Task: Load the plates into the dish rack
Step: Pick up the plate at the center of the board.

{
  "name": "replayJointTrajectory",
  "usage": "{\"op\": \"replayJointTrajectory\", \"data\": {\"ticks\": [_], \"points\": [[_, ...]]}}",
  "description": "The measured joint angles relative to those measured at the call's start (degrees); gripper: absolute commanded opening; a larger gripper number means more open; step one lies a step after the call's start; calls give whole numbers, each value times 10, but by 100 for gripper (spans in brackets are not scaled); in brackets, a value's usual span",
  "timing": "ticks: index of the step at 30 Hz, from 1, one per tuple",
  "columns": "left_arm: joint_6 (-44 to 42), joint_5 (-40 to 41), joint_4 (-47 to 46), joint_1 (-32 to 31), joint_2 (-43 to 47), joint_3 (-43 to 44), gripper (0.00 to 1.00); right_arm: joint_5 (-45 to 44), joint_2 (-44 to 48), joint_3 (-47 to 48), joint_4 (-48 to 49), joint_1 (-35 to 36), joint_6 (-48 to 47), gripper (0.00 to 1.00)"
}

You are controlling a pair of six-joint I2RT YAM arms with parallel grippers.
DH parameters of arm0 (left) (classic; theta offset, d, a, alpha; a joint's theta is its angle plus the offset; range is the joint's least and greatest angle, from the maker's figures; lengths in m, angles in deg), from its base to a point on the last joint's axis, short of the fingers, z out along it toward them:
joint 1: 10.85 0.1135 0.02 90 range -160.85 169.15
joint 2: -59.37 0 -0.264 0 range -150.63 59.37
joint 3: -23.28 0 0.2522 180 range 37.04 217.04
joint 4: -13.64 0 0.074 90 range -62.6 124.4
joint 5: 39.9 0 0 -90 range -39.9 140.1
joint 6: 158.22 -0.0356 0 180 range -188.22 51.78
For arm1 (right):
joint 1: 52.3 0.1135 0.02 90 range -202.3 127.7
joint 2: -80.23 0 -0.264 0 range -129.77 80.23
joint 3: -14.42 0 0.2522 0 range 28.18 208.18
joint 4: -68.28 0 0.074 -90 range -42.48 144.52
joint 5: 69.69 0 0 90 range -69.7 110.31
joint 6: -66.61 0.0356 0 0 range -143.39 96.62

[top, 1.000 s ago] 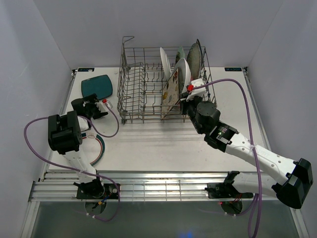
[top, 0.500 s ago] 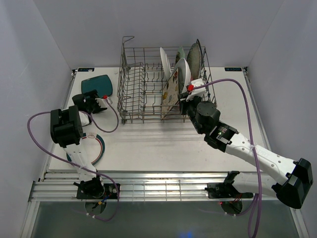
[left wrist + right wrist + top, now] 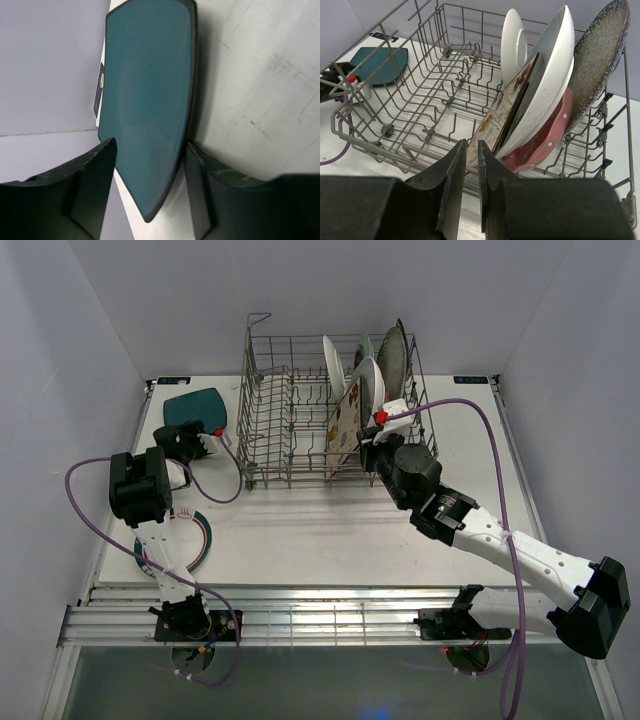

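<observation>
The teal square plate lies flat at the back left of the table. My left gripper is open, and its fingers straddle the plate's near corner. The dish rack holds several plates upright on its right side: floral, white, pink dotted and speckled. My right gripper hangs at the rack's front rail with only a slit between the jaws. The floral plate's lower corner shows just past its tips.
A round white plate with a green and red rim lies on the table at the front left, partly under my left arm. The rack's left half has bare tines. White walls close in the table on three sides.
My left gripper has moved forward to the teal plate and its jaws have narrowed around the corner. The right arm has hardly moved.
</observation>
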Motion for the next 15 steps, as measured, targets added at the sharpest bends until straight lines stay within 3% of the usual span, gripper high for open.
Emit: {"op": "replayJointTrajectory", "data": {"ticks": [4,7,8,10,15], "points": [[-1,5,5,-1,-7,1,50,0,0,0,0,0,0,22],[-1,9,13,-2,-10,1,32,0,0,0,0,0,0,22],[-3,12,15,-3,-12,1,14,0,0,0,0,0,0,22],[-17,17,14,-4,-16,0,0,0,0,0,0,0,0,22],[-25,28,-10,-11,-15,-7,0,3,0,0,0,0,0,22]]}}
